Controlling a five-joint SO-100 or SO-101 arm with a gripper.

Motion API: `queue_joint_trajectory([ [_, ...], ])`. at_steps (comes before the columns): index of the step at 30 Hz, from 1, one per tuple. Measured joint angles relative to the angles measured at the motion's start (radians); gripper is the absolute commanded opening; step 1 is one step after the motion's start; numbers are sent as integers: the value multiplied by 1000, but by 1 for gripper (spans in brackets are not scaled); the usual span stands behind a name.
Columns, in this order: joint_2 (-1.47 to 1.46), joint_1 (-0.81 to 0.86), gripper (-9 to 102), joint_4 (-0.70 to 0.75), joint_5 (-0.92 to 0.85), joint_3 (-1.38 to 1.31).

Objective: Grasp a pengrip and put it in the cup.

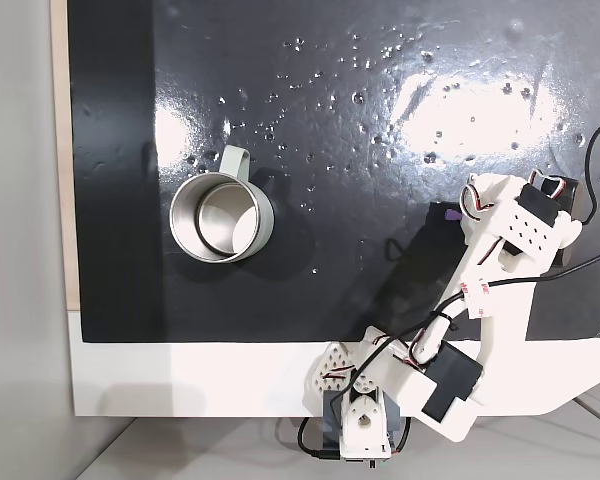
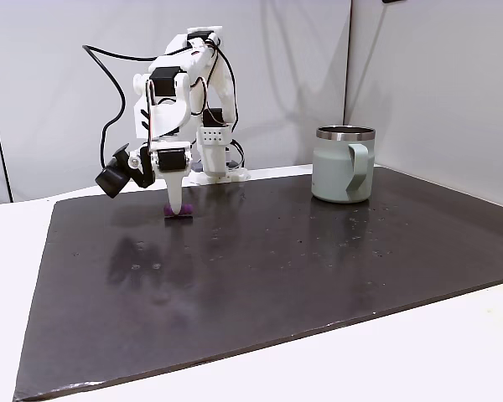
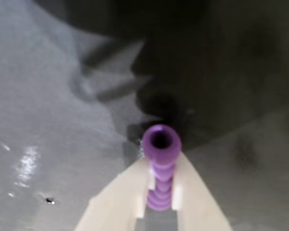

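A: How far along was it?

B: In a fixed view, going left to right: the claw (image 2: pixel 178 213) was down on the dark mat (image 2: pixel 260 268), clamped on the pengrip (image 2: pixel 178 217); the cup (image 2: pixel 344 164) stood well apart, empty. Lift and carry were left.

A: Its long axis?

B: In the wrist view the pengrip (image 3: pixel 160 166) ran along the fingers (image 3: pixel 116 202), open end pointing away.

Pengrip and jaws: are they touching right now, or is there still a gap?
Touching. The wrist view shows the purple pengrip lying between the two pale jaws of the gripper, both inner faces pressed against its ribbed sides, with no gap visible.
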Motion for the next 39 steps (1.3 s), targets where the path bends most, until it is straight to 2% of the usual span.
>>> queue_joint_trajectory([
  [6, 293, -163, 0, 110, 107, -6],
  [11, 529, -382, 0, 169, 225, 12],
  [19, 617, -877, 0, 249, 407, 11],
  [26, 673, -1189, 0, 295, 514, -91],
  [29, 673, -1243, 0, 296, 540, -118],
  [39, 672, -1198, 0, 276, 555, -126],
])
